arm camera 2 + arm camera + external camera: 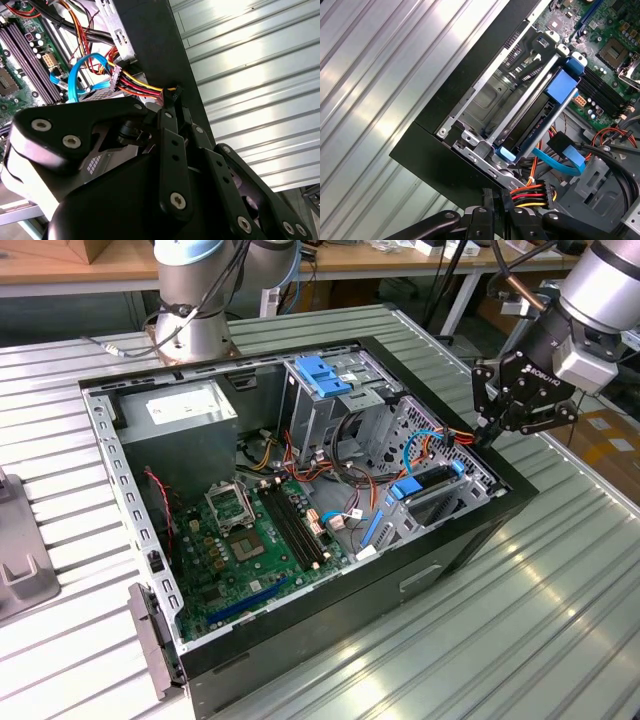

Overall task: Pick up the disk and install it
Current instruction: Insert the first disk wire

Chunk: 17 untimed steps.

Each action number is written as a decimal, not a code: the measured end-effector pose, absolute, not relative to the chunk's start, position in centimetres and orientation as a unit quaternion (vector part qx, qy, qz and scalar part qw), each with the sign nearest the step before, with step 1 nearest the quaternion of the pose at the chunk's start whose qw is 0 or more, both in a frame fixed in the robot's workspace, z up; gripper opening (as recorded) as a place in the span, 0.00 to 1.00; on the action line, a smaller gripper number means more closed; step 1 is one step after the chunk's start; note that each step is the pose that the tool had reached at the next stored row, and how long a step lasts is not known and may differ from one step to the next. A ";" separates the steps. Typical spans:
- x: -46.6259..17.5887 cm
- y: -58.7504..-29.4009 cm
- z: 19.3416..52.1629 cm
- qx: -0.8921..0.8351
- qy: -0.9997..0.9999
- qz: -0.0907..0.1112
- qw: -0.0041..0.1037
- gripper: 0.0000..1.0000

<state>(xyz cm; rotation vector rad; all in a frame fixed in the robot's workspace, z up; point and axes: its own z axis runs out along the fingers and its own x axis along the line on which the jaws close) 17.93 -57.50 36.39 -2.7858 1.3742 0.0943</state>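
Blue-railed disk (432, 482) lies seated in the case bay (492, 97), just beside the pinched-together fingers (172, 150).

The tabletop (540, 640) is a sheet of pale ribbed metal, and its long ridges catch bright glare. An open computer case (450, 550) lies on its side on the tabletop, its black walls resting on the ridges and its open face up. Behind the case, the arm's round grey base (190, 330) stands on the same surface. A thin pale cable (105, 346) lies just beside the base. A grey block (20, 575) sits at the exterior view's left edge, well apart from the case.
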 end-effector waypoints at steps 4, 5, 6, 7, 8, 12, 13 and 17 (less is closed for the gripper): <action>17.9 -57.5 36.4 -0.896 0.442 0.030 0.017 0.18; 17.9 -57.5 36.4 -0.896 0.442 0.030 0.017 0.18; 17.9 -57.5 36.4 -0.896 0.442 0.030 0.017 0.18; 17.9 -57.5 36.4 -0.896 0.442 0.030 0.017 0.18; 17.9 -57.5 36.4 -0.896 0.442 0.030 0.017 0.18; 17.9 -57.5 36.7 -0.896 0.442 0.030 0.017 0.18; 17.9 -57.5 36.8 -0.896 0.442 0.030 0.017 0.18; 17.8 -57.6 36.8 -0.896 0.442 0.030 0.017 0.18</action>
